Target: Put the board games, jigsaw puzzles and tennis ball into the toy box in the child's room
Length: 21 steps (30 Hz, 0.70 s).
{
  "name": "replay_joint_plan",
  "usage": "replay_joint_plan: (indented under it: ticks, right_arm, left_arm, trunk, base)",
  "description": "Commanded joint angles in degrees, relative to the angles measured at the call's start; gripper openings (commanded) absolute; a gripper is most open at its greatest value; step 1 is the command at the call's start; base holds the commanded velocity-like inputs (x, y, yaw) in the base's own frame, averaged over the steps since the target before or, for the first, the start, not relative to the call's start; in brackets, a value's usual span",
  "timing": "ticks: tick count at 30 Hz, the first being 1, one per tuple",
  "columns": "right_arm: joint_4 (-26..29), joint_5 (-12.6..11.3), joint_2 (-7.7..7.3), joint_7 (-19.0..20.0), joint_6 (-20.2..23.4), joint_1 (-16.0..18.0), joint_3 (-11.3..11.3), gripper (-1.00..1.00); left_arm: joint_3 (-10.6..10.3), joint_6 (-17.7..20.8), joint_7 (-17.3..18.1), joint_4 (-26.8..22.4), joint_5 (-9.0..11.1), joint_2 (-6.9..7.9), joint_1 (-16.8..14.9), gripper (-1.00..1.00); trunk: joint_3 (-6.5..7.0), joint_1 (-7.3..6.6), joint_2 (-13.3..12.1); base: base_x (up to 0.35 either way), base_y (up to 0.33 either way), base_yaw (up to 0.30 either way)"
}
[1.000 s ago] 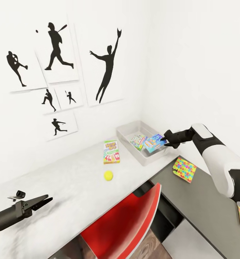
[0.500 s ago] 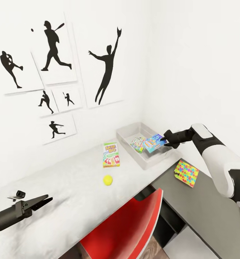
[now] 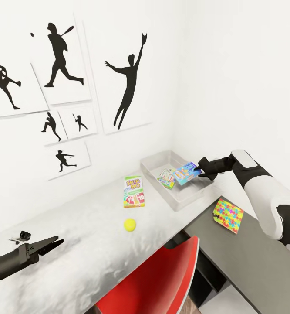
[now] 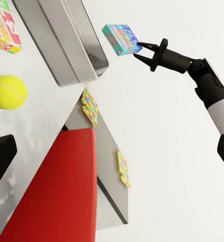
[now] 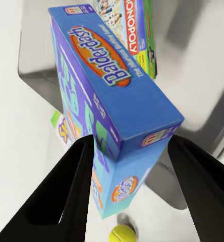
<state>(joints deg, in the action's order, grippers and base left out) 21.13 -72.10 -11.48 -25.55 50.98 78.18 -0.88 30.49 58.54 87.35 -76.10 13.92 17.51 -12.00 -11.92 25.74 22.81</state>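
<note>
My right gripper point(image 3: 200, 168) is shut on a blue board game point(image 3: 187, 173), holding it tilted just above the pale grey toy box point(image 3: 152, 164). In the right wrist view the blue board game point(image 5: 112, 96) sits between both fingers point(image 5: 66, 191), over a Monopoly board game point(image 5: 127, 25) lying in the toy box point(image 5: 203, 75). A green and red Skip-Bo board game point(image 3: 134, 192) and the yellow tennis ball point(image 3: 129, 224) lie on the pale table point(image 3: 75, 244). One jigsaw puzzle point(image 3: 228, 214) rests on the dark grey top. My left gripper point(image 3: 58, 241) hovers open and empty over the table's near left.
A red chair point(image 3: 158, 283) is pushed under the table's front edge. White walls with black baseball silhouettes point(image 3: 127, 83) close the corner behind the toy box. The left wrist view shows a second jigsaw puzzle point(image 4: 122, 168) further along the dark top.
The head camera has turned, shifting the wall pictures left and the table things slightly. My right gripper keeps its hold on the blue board game over the toy box. The left arm has not moved.
</note>
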Motion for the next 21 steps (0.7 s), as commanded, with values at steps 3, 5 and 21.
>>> replay_joint_plan:
  ticks: [3,5,21]
  right_arm:
    - [-0.02,-0.66,-0.03,-0.55,-0.19,0.04,-0.03,-1.0]
    - [-0.14,-0.66,-0.03,-0.55,-0.23,0.04,-0.01,-1.0]
    - [-0.55,-0.58,0.09,-0.87,0.04,0.05,-0.15,-1.0]
  left_arm:
    - [0.01,0.61,0.25,-0.02,-0.03,-0.02,-0.04,1.0]
    - [0.01,0.61,0.26,-0.02,-0.03,-0.02,-0.04,1.0]
    - [0.01,0.61,0.28,-0.02,-0.03,0.01,-0.04,1.0]
  trunk:
    - [-0.12,0.04,0.12]
    - [-0.12,0.04,0.12]
    - [-0.12,0.04,0.12]
  base:
    - [0.118,0.0,0.0]
    - [0.111,0.0,0.0]
    - [0.014,0.0,0.0]
